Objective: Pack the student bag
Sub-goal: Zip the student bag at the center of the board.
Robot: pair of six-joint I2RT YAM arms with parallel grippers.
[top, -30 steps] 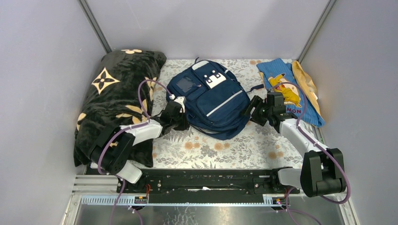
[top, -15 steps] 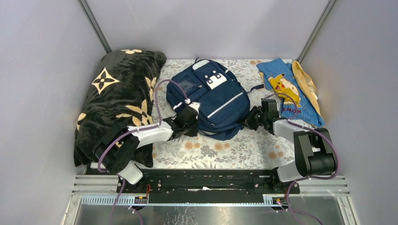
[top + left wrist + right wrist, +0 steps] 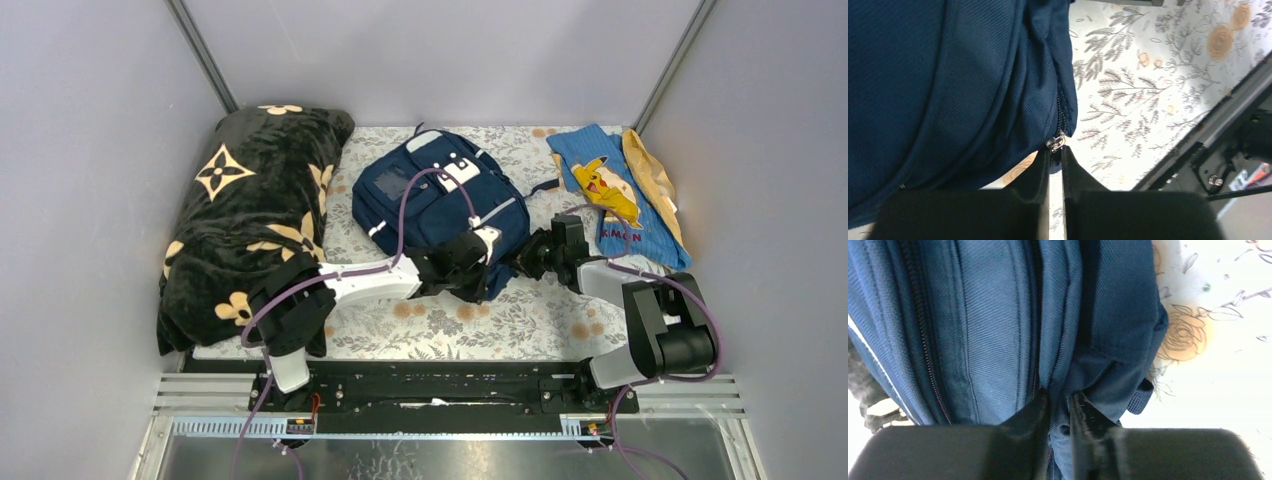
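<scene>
Matt woven navy cloth for the student bag (image 3: 440,195), shiny metal zipper pull (image 3: 1055,142), plush black blanket (image 3: 240,220).

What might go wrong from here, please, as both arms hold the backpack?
The left fingers seem to hold the zipper pull only at their very tips, so it could slip free. The right fingers pinch just a thin fold of the student bag; pulling may drag the whole bag rather than open it.

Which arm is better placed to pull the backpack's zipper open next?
Left. The left hand is shut right at the zipper pull on the near edge of the backpack; the right hand only pinches plain fabric at its side, useful for bracing.
</scene>
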